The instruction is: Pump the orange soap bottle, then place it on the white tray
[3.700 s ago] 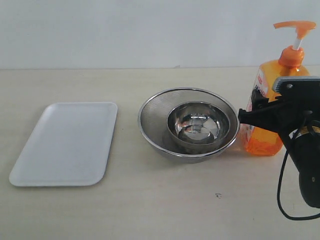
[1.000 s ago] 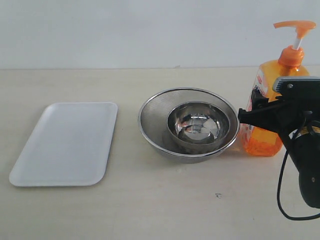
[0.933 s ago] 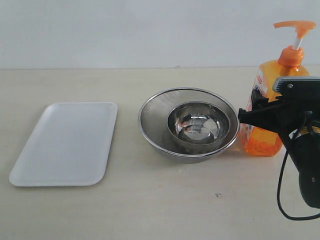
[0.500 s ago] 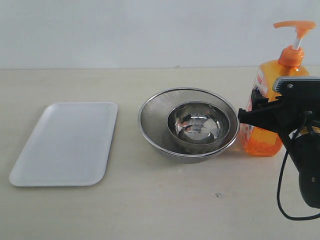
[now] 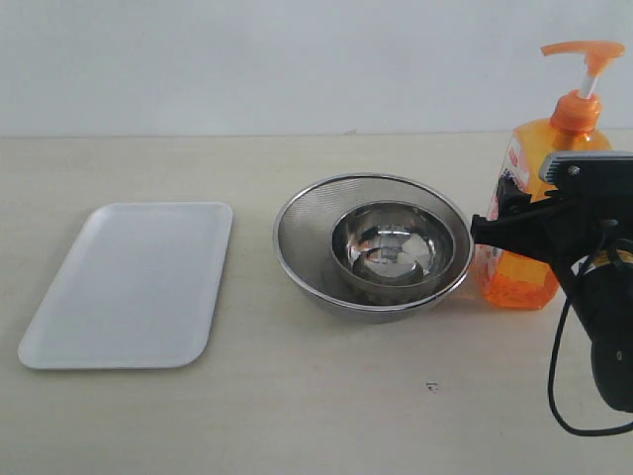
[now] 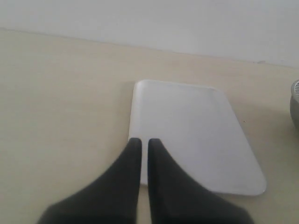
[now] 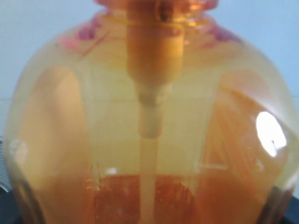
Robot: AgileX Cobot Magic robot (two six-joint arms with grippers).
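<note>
Though translucent, tall orange soap bottle (image 5: pixel 516 275)

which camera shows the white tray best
The exterior view: the whole white tray, every edge visible. The left wrist view has the left gripper overlapping one edge; the right wrist view shows none of it.
</note>
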